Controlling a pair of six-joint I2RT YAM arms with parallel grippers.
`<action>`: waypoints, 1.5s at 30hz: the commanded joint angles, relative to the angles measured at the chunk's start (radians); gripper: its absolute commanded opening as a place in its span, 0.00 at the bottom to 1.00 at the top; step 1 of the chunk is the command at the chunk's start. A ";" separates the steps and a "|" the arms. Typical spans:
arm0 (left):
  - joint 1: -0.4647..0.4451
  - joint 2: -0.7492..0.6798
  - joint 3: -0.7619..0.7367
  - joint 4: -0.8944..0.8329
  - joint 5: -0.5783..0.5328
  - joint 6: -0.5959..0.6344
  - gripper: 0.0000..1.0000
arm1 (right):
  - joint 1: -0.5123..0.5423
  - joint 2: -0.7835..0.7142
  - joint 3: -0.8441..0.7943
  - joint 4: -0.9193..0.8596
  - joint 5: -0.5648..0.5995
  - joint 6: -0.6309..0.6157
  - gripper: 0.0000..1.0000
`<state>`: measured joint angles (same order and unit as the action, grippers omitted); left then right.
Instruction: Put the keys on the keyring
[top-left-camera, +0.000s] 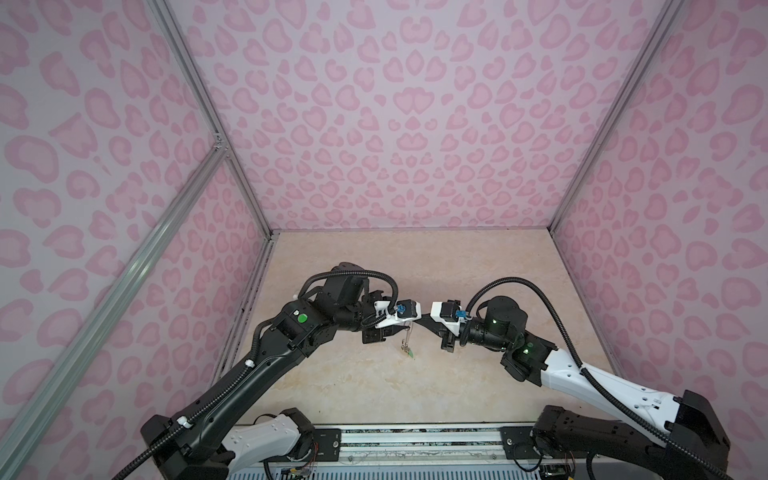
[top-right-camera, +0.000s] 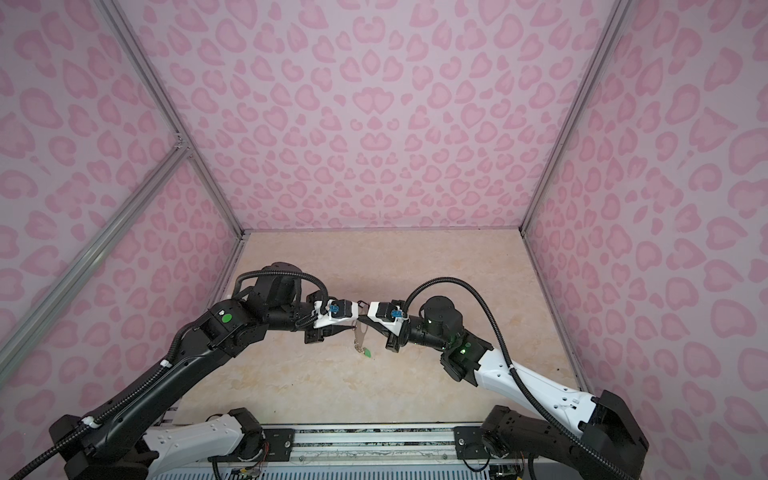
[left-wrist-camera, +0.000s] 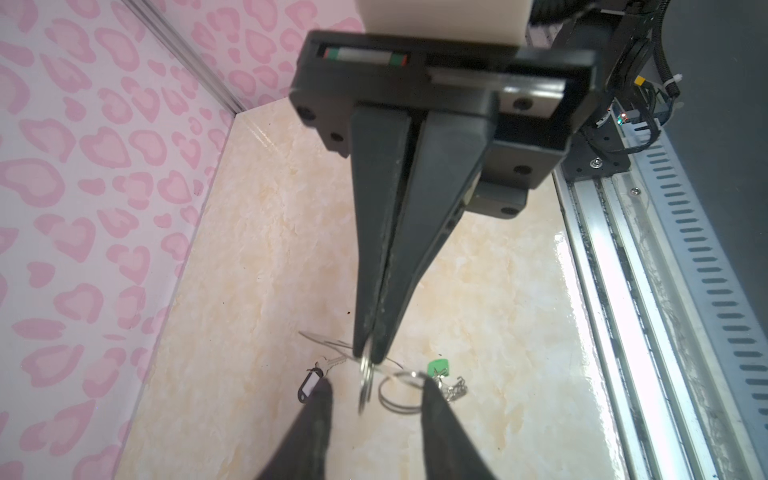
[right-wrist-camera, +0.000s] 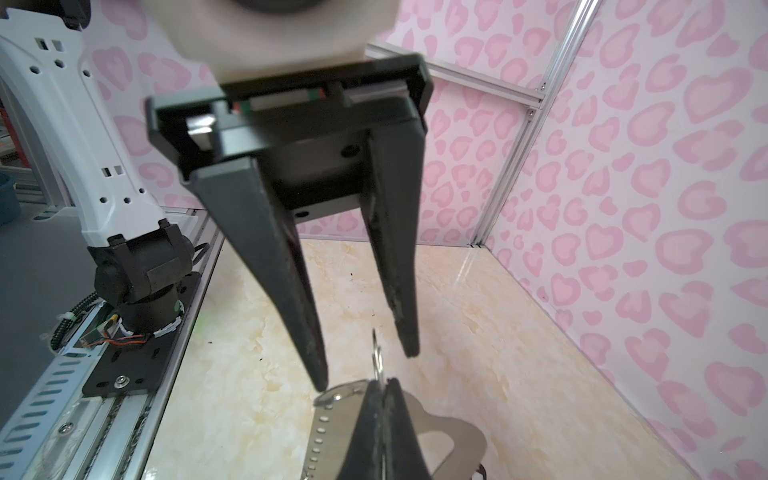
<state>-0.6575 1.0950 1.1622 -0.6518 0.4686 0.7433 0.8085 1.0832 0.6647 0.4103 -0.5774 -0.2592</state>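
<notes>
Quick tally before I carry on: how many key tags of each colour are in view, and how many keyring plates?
black tag: 1
green tag: 1
grey keyring plate: 1
Total: 3

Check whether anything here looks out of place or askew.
The keyring hangs tilted from the shut right gripper instead of lying flat on the table, with the green tag dangling at its low end. Nothing looks spilled or damaged.
</notes>
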 joint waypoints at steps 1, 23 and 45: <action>0.085 -0.055 -0.085 0.207 0.160 -0.111 0.47 | -0.002 0.001 -0.032 0.140 -0.024 0.055 0.00; 0.133 -0.104 -0.256 0.478 0.420 -0.254 0.22 | -0.023 0.035 -0.029 0.249 -0.094 0.126 0.00; 0.116 -0.095 -0.215 0.435 0.344 -0.144 0.03 | -0.026 0.004 -0.026 0.118 -0.016 0.059 0.21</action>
<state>-0.5346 1.0145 0.9310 -0.2161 0.8589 0.5304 0.7841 1.1053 0.6376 0.5949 -0.6674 -0.1444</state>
